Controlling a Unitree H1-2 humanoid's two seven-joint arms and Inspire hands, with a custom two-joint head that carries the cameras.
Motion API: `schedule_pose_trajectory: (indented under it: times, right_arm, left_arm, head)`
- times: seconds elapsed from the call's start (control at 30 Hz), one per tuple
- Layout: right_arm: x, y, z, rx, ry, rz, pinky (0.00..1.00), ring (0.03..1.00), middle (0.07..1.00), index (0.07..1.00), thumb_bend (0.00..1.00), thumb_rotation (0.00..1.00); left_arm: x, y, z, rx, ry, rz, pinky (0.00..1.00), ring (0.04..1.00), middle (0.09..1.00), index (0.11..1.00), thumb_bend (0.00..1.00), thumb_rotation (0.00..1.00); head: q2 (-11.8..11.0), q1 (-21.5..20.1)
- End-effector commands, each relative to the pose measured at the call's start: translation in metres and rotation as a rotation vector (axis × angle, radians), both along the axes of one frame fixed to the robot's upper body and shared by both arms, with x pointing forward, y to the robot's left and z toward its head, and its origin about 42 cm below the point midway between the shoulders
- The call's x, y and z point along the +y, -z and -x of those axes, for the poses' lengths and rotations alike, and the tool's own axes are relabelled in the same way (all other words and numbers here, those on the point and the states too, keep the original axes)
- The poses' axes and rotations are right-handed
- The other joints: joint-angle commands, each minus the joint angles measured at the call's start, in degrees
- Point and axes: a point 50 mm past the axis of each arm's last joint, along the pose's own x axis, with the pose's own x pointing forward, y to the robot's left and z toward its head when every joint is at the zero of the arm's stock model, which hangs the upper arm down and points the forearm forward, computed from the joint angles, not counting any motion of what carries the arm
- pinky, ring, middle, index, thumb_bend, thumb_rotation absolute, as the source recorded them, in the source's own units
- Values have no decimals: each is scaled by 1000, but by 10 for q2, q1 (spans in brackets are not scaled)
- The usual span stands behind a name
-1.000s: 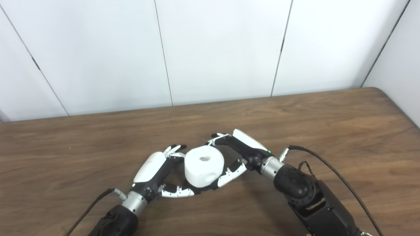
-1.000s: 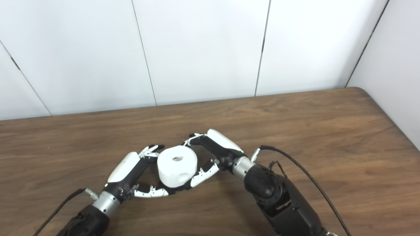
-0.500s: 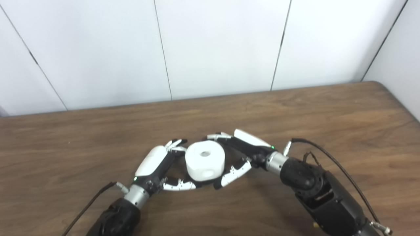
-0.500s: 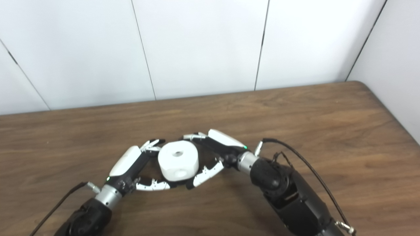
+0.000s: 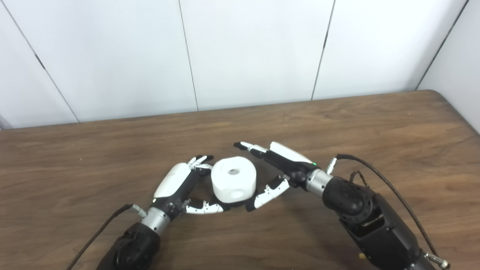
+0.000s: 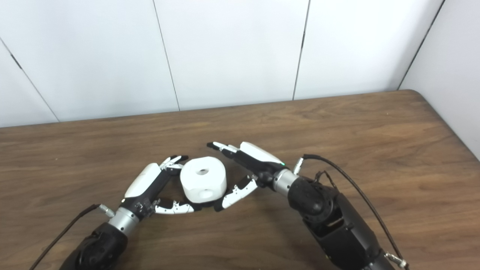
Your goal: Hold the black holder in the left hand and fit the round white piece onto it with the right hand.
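Your right hand [image 5: 275, 168] has let go of the white piece [image 5: 233, 179] and spread, fingers now apart from it. That piece sits on the table [image 5: 375, 127] between both hands. Your left hand [image 5: 182, 187] cups it, fingers and thumb touching; any black holder beneath is hidden.

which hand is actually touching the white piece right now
The left hand: its fingers and thumb wrap the round white piece. The right hand is spread open beside it, with a visible gap.
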Motion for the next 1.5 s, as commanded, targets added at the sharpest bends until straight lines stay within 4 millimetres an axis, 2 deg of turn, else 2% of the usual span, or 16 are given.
schedule_pose_trajectory:
  times: [0.0,0.43,0.53,0.63,0.77,0.8,0.83,0.9,0.97,1.03,1.13,1.3,1.47]
  right_arm:
    - [-2,-17,-5,-91,-10,-29,1000,1000,952,943,1000,329]
    - [-52,-16,-10,-55,98,6,1000,1000,969,945,965,292]
    - [-57,-16,-8,-55,117,3,983,1000,971,940,963,271]
    - [-59,-17,-7,-60,120,-5,998,1000,974,935,966,293]
    - [-59,-21,-8,-85,118,-18,1000,1000,968,932,968,294]
    - [-59,-22,-9,-88,119,-20,1000,1000,969,936,966,293]
    - [-59,-23,-9,-90,122,-24,1000,1000,975,941,963,292]
    - [-58,-25,-11,-92,127,-29,1000,1000,986,944,966,292]
    - [-56,-27,-13,-105,133,-38,988,1000,994,941,979,307]
    - [-54,-27,-15,-109,137,-55,962,1000,995,939,986,300]
    - [-51,-24,-17,-116,145,-81,953,1000,990,940,980,280]
    - [-43,-13,-16,-87,173,-133,992,1000,999,960,960,278]
    - [-41,5,-9,-67,253,-243,1000,1000,1000,979,804,299]
  left_arm:
    - [8,-8,-8,-26,-11,-20,1000,935,705,481,523,51]
    - [17,-13,-11,-23,-20,-37,1000,941,715,482,523,52]
    - [20,-12,-11,-16,-23,-48,1000,941,722,482,523,53]
    - [23,-11,-10,-8,-26,-58,1000,938,729,482,523,52]
    - [23,-11,-9,21,-41,-115,1000,955,808,489,523,61]
    - [23,-12,-9,33,-42,-143,1000,966,843,570,757,91]
    - [23,-14,-9,52,-42,-170,1000,986,895,668,902,142]
    - [23,-16,-9,80,-39,-208,1000,997,959,795,976,198]
    - [24,-19,-10,97,-36,-228,1000,1000,992,909,996,241]
    - [26,-20,-10,112,-30,-241,1000,1000,999,977,1000,258]
    - [31,-23,-11,130,-25,-251,1000,1000,1000,998,1000,276]
    - [45,-30,-11,173,-22,-222,1000,1000,1000,1000,1000,266]
    - [69,-42,-12,220,-42,-146,1000,1000,1000,1000,1000,235]
  head:
    - [-1,-1]
    - [3,-2]
    - [4,-2]
    - [3,-3]
    - [6,-7]
    - [7,-8]
    - [9,-9]
    - [10,-10]
    - [11,-9]
    - [11,-10]
    - [11,-11]
    - [2,-10]
    - [-7,-5]
